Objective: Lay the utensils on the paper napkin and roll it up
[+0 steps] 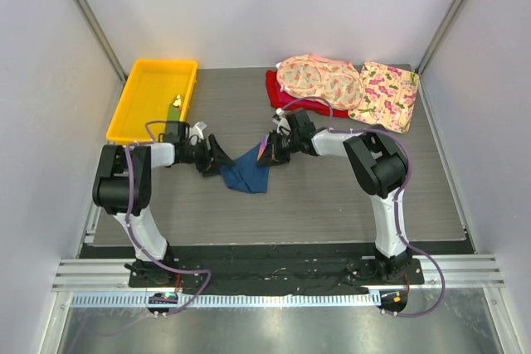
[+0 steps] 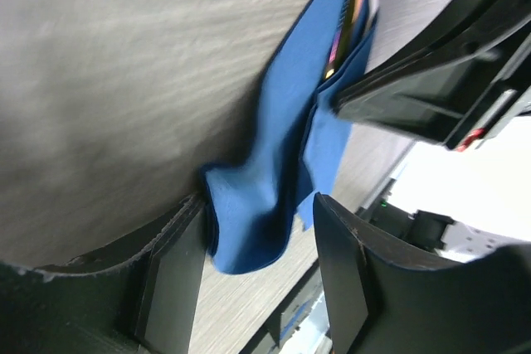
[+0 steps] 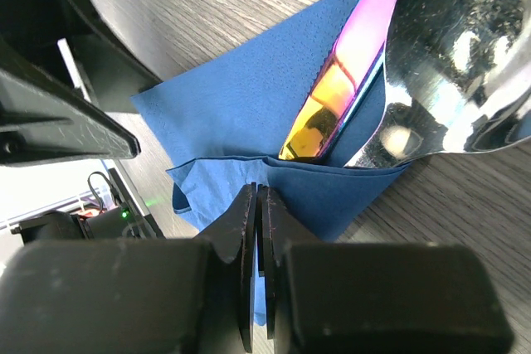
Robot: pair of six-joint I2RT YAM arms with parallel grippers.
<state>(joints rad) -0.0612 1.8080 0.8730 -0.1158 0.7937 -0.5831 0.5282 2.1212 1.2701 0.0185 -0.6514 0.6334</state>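
The dark blue paper napkin (image 1: pixel 246 172) lies crumpled and partly folded on the table between my two grippers. The utensils (image 1: pixel 264 151) rest on its right end. In the right wrist view a silver spoon head (image 3: pixel 456 55) and an iridescent purple-gold handle (image 3: pixel 348 64) stick out of the napkin's fold (image 3: pixel 249 97). My right gripper (image 3: pixel 257 195) is shut on the folded edge of the napkin. My left gripper (image 2: pixel 259 209) is open, with the napkin's loose left corner (image 2: pixel 257 221) hanging between its fingers (image 2: pixel 174 279) and touching the left one.
A yellow tray (image 1: pixel 124 109) at the back left holds a flat green strip (image 1: pixel 172 109). Two pink floral cloths (image 1: pixel 319 79) (image 1: pixel 384 93) and a red cloth (image 1: pixel 282 95) lie at the back right, just behind the right arm.
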